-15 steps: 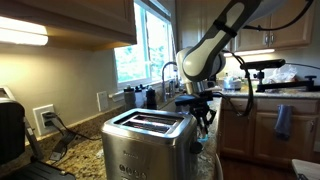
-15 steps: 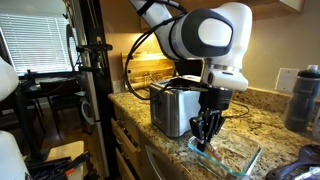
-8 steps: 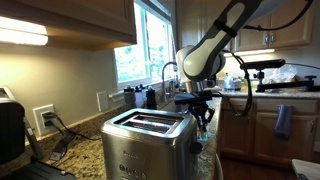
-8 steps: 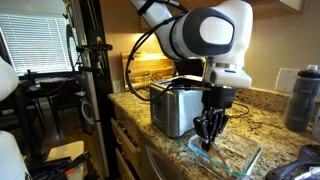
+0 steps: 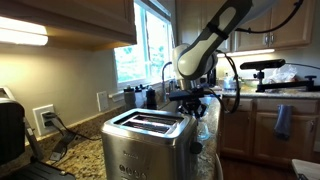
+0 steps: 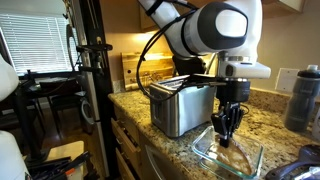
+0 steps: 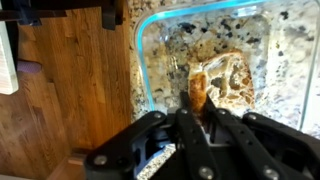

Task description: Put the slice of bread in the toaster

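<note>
Toaster [image 5: 147,146]: brushed silver, dark slots. Slice of bread [image 7: 198,90]: golden-brown, darker at edge. Jaws: black. Robot arm [image 6: 216,27]: white w/ grey joint cap, black cables. Glass dish [image 7: 139,55]: clear, aqua-tinted rim. Worktop [image 6: 268,112]: speckled granite in tan, brown & black flecks. Floor [image 7: 70,90]: warm brown wood grain. Cabinets [image 5: 290,30]: mid-brown wood. Towel [image 5: 283,120]: blue-grey.

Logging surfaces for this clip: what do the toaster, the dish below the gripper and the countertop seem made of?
Toaster: brushed stainless steel, with a dull streaked sheen.
Dish: clear glass; the counter shows through, and the rim looks bluish.
Countertop: speckled polished stone, probably granite.
</note>
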You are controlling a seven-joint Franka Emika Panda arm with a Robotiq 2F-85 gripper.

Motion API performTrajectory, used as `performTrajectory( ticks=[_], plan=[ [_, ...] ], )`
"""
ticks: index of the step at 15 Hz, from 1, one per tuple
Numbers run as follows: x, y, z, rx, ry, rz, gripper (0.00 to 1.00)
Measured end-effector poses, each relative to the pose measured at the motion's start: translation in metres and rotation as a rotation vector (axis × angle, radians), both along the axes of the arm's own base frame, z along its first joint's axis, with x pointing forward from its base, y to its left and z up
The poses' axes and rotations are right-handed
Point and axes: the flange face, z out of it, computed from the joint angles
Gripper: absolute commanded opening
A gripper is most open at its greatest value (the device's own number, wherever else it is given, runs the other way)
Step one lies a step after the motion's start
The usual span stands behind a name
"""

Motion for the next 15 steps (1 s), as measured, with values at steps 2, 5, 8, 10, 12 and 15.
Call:
performTrajectory(
  ticks=[2,5,8,10,12,15],
  plan=[
    [0.009,0.001,-0.004,-0.004,0.001,0.007,0.07],
    [0.017,0.004,-0.004,-0.008,-0.004,0.015,0.07],
    [0.018,0.004,-0.003,-0.01,-0.005,0.015,0.08],
    [0.018,0.003,-0.003,-0.011,-0.006,0.014,0.08],
    [0.017,0.002,-0.001,-0.012,-0.009,0.012,0.08],
    [0.016,-0.001,0.002,-0.014,-0.014,0.006,0.08]
  ],
)
